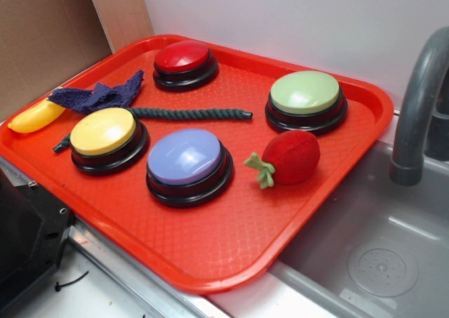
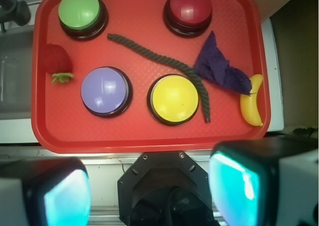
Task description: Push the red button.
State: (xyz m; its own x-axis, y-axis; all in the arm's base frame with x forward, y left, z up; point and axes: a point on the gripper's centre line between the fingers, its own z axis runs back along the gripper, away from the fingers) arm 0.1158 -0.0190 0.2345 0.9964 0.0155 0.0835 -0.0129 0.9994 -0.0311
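Wrist view first, and we're looking straight down on a red tray (image 2: 149,136) packed with colour. Up at the far right corner of it sits the red button (image 2: 188,9), glossy dome on a black base, nothing touching it. Across from it, far left, the green button (image 2: 79,11). Nearer the camera, the purple button (image 2: 105,90) and the yellow button (image 2: 174,99) sit side by side. A dark green rope (image 2: 164,61) snakes diagonally between the two rows, curling round the yellow button's right side. A purple cloth (image 2: 219,69) lies crumpled just right of that rope, below the red button, and a yellow banana (image 2: 251,106) rests against the tray's right rim. Over on the left, a plush strawberry (image 2: 55,61) with green leaves. And the gripper (image 2: 149,196): its two fingers (image 2: 234,186) loom large and blurred at the bottom of the frame, spread wide apart with nothing between them, hanging off the near edge of the tray, well away from the red button.

Exterior view now: same tray (image 1: 210,262), with the red button (image 1: 184,60) at its back corner near the wall, cloth (image 1: 102,95) just in front-left of it. A grey faucet (image 1: 417,100) arches over a sink (image 1: 372,262) on the right. The gripper itself isn't clearly seen in this view
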